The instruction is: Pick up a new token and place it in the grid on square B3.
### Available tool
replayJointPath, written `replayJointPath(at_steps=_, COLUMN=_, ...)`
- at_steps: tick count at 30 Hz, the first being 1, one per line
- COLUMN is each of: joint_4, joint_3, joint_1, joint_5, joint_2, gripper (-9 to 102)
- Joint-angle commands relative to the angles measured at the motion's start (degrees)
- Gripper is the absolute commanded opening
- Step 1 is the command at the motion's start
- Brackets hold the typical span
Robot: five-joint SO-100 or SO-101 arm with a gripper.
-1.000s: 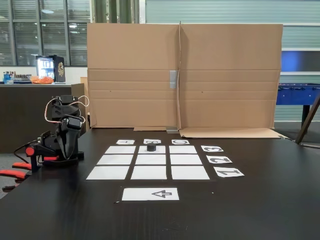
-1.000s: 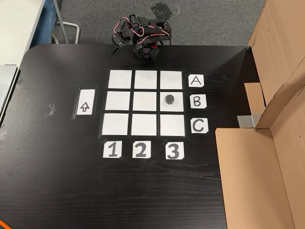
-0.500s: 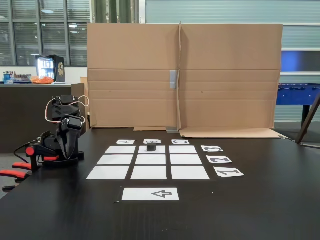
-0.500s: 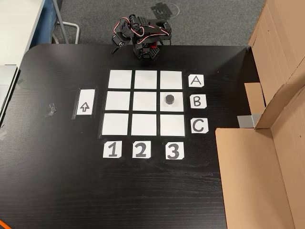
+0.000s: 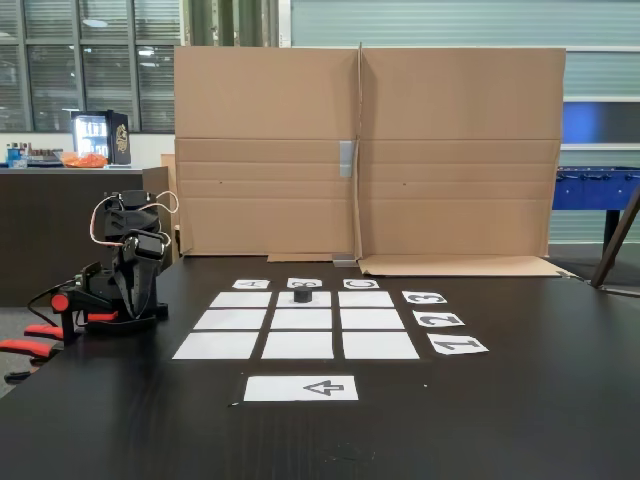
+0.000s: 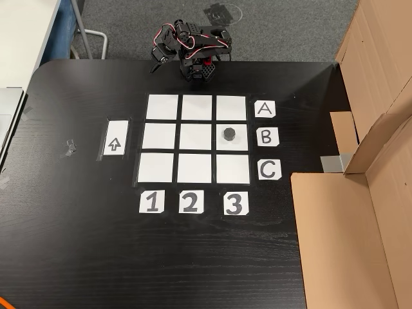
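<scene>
Token (image 6: 228, 134) resting upright on square B3 (image 6: 239, 143) of the grid (image 6: 196, 138), beside label B. Gripper (image 6: 154, 65) folded back at the desk's (image 6: 77, 244) far edge, well apart; jaw state impossible to tell. Little risk left: only a stray swing nudging it off.

Setting: large shared workspace or makerspace hall, indoors. Evidence, in a fixed view: grid-paned windows (image 5: 80, 65) at 10 o'clock; a dark counter (image 5: 60, 215) at 9 o'clock bearing a lit display box (image 5: 92, 136); a blue table-football table (image 5: 598, 188) at 3 o'clock. A black table (image 6: 77, 257) with a cardboard screen (image 5: 365, 150) at 12 o'clock; grey carpet (image 6: 129, 29) below.
</scene>
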Motion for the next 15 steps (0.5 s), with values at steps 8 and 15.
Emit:
replayJointPath(at_steps=8, joint_4=0.0, joint_3=0.18, joint_1=-1.05, joint_5=-0.88, joint_2=0.18, gripper=-1)
replayJointPath(at_steps=15, joint_4=0.09, joint_3=0.18, joint_1=-1.14, joint_5=-1.14, joint_2=0.18, gripper=-1)
